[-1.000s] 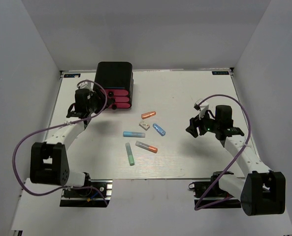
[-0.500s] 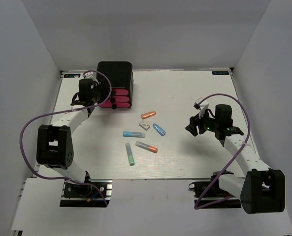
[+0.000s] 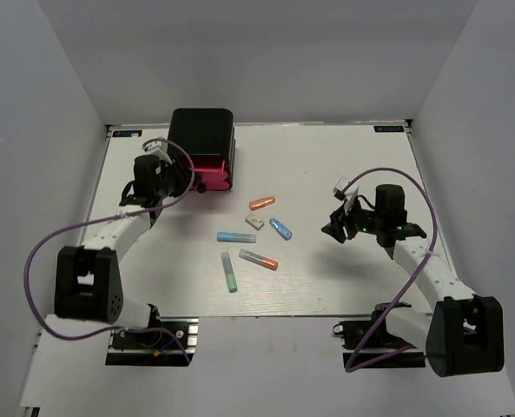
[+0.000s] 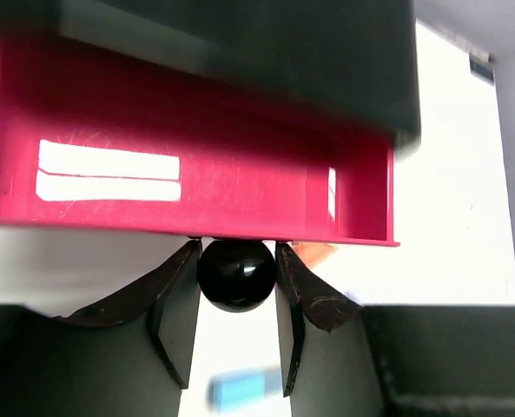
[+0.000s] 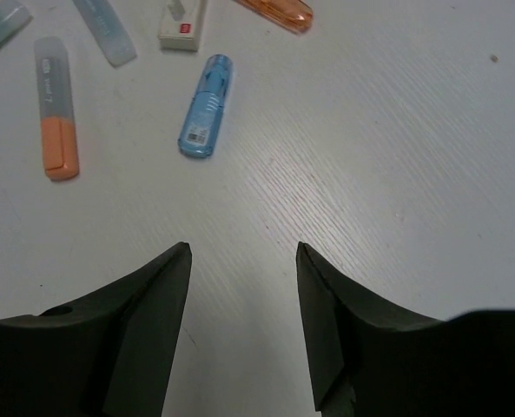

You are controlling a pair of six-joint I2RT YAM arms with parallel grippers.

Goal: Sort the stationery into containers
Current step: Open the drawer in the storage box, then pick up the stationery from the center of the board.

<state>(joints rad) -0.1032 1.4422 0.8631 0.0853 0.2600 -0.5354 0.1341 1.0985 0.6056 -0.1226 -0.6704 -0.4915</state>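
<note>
Overhead view: bright, even, diffuse light; my white desk [image 3: 326, 278] carries only soft, faint shadows. Left wrist view: pink drawer [image 4: 188, 174] mostly sharp, black knob [image 4: 235, 274] faintly glossy, light blue stick [image 4: 244, 388] below it out of focus. Right wrist view: sharp; my right fingers [image 5: 144, 330] read near-black.

The top pink drawer [image 4: 188, 187] stands pulled out of its black cabinet [image 3: 202, 137], its round knob [image 4: 235, 278] clamped in my left pincer [image 4: 235, 250]. On the surface [image 3: 344, 165] lie an orange stick [image 3: 261, 203], a white block [image 3: 255, 222], a blue stick [image 3: 280, 228], a light-blue stick [image 3: 236, 236], a grey stick [image 3: 258, 259] and a green stick [image 3: 229, 271].
</note>
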